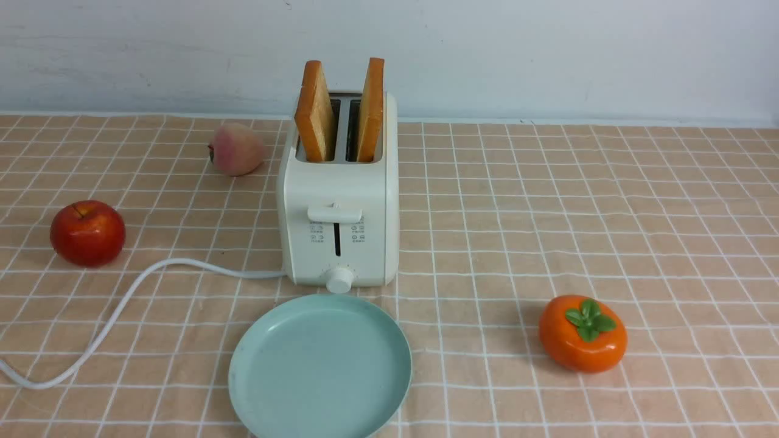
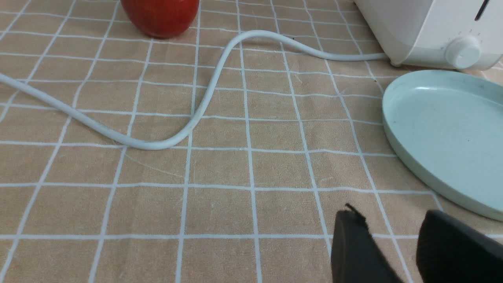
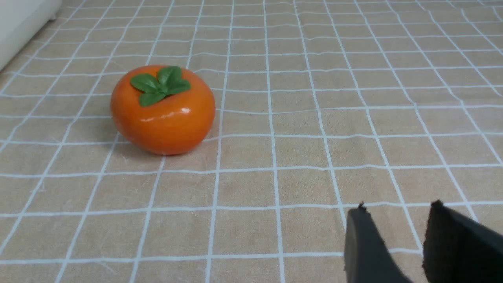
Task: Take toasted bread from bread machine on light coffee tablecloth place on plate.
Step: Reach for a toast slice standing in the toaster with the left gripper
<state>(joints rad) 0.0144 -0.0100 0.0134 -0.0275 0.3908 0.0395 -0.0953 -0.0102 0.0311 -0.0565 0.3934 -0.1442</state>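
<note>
Two slices of toasted bread stand upright in the slots of the cream-white bread machine (image 1: 339, 201): a left slice (image 1: 314, 112) and a right slice (image 1: 372, 109). The pale green plate (image 1: 319, 371) lies bare just in front of it on the light coffee tablecloth (image 1: 548, 201). Neither arm shows in the front view. My left gripper (image 2: 389, 214) hovers low over the cloth, open and holding nothing, close to the plate's rim (image 2: 408, 153), with the bread machine (image 2: 424, 27) beyond. My right gripper (image 3: 397, 206) is open too, with only cloth between its fingers.
A red apple (image 1: 87, 233) and a peach (image 1: 236, 149) sit left of the bread machine. Its white cord (image 1: 122, 304) snakes across the cloth to the left front edge. An orange persimmon (image 1: 582, 333) lies at the right front. A pale wall closes the back.
</note>
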